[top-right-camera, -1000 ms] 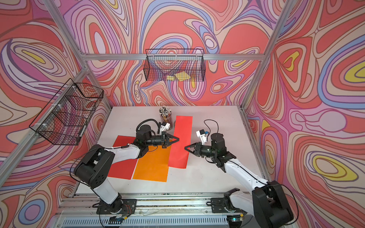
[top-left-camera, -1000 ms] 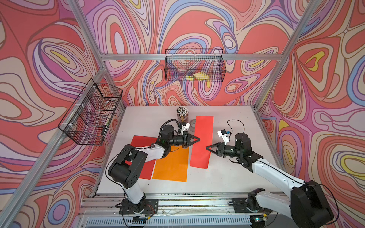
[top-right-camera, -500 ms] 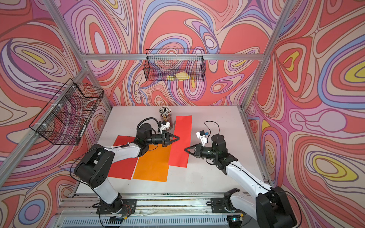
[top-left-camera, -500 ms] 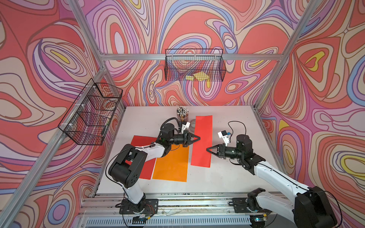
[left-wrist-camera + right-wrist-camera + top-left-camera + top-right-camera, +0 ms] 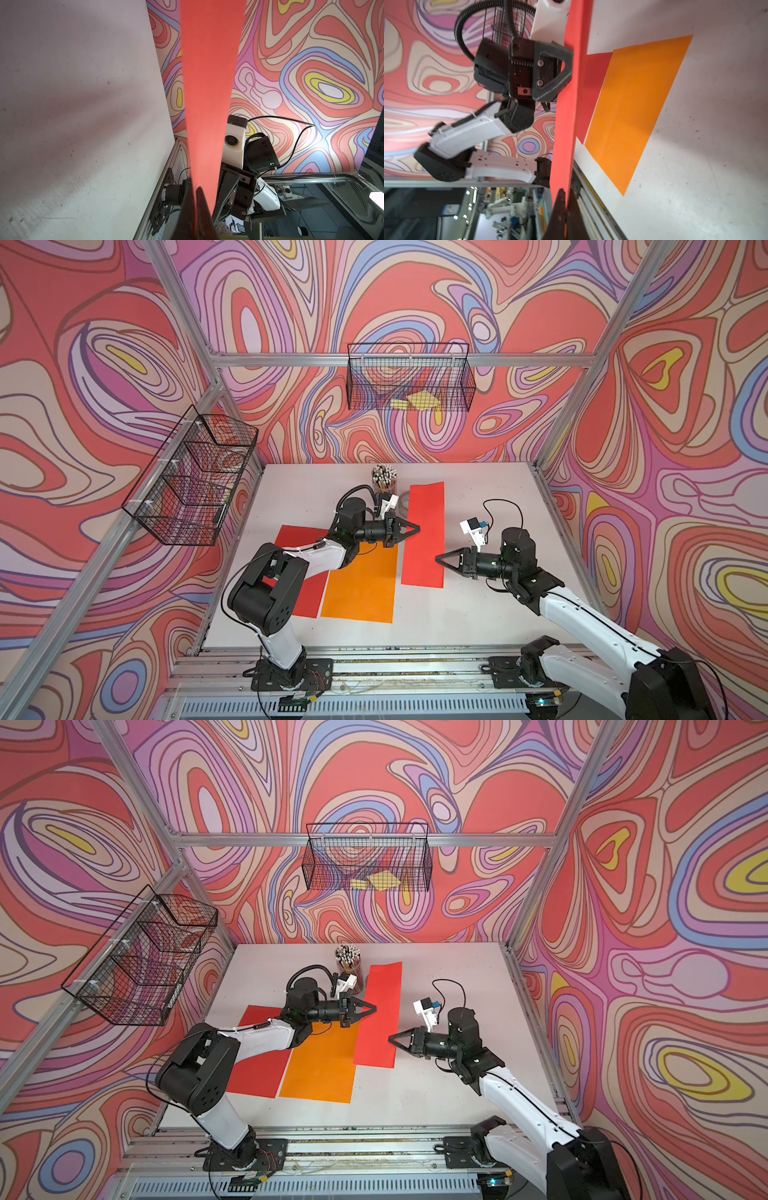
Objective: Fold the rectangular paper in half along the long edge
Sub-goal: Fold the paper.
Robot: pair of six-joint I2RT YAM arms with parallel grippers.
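Now my left claw (image 5: 417, 528) and right claw (image 5: 437, 559) each pinch a long edge of the red paper (image 5: 424, 506), lifted above the desk's (image 5: 478, 614) middle; I should keep sliding my right claw along the fold to crease it.

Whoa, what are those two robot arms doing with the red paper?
Both arms are pinching the long red paper. The left hand grips one long edge and the right hand grips the opposite edge. The wrist views show the paper raised off the table. An orange sheet and another red sheet lie flat nearby, untouched. The paper is already folded in half.
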